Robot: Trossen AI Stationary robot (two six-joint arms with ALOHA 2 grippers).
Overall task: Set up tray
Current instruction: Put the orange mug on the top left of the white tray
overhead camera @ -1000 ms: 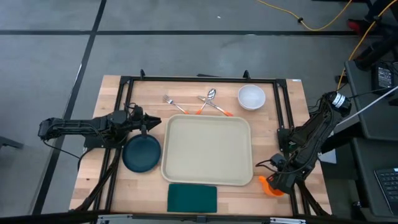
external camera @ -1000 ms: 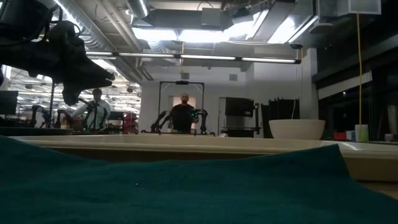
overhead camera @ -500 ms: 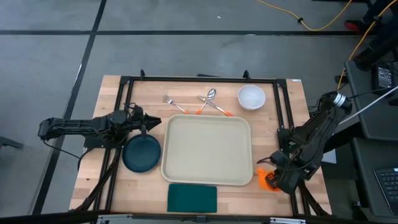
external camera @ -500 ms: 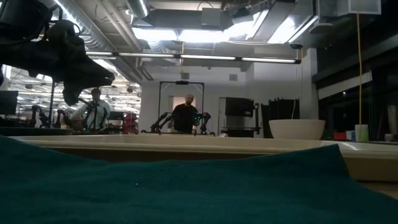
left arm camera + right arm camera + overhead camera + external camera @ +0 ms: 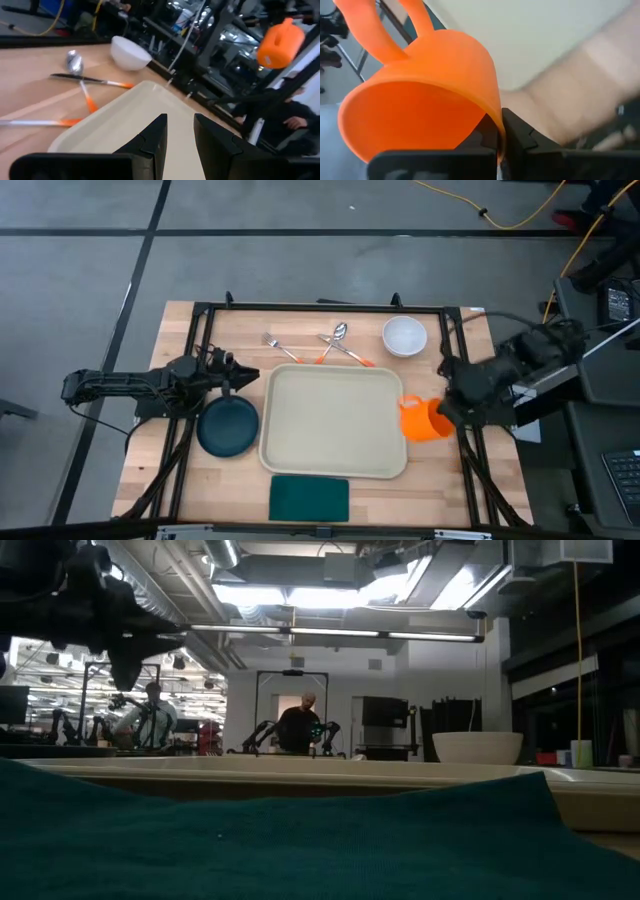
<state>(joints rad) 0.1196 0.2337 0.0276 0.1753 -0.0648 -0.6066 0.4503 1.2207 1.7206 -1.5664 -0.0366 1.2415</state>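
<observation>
— Now that the cup point(image 5: 424, 420) is off the tabletop point(image 5: 330, 320), where do we have it?

— A second ago it sat at the lower right of the high view, by the tray's near corner, with our right gripper point(image 5: 447, 412) down on it. We have since lifted it and swung it up the frame; it now hangs tilted at the right edge of the tray point(image 5: 334, 423), at mid-height. In the right wrist view the fingers point(image 5: 512, 137) are pinched on the cup's rim, one inside and one outside, handle pointing away.

— And the tray itself?

— Unmoved, in the middle of the high view, nothing in it. The plate point(image 5: 228, 427) lies just beside its left edge, the napkin point(image 5: 309, 498) below it, and the bowl point(image 5: 405, 336), fork point(image 5: 281, 347) and spoon point(image 5: 333, 340) sit above it.

— Our left gripper point(image 5: 238, 376)?

— It has hardly stirred; it waits above the plate at left, fingers point(image 5: 155, 140) parted narrowly with nothing between them.

— What does that mean for the setup?

— We judge the cup is the first item going in. It is over the rim but not yet set down, so everything else is still to come.
</observation>
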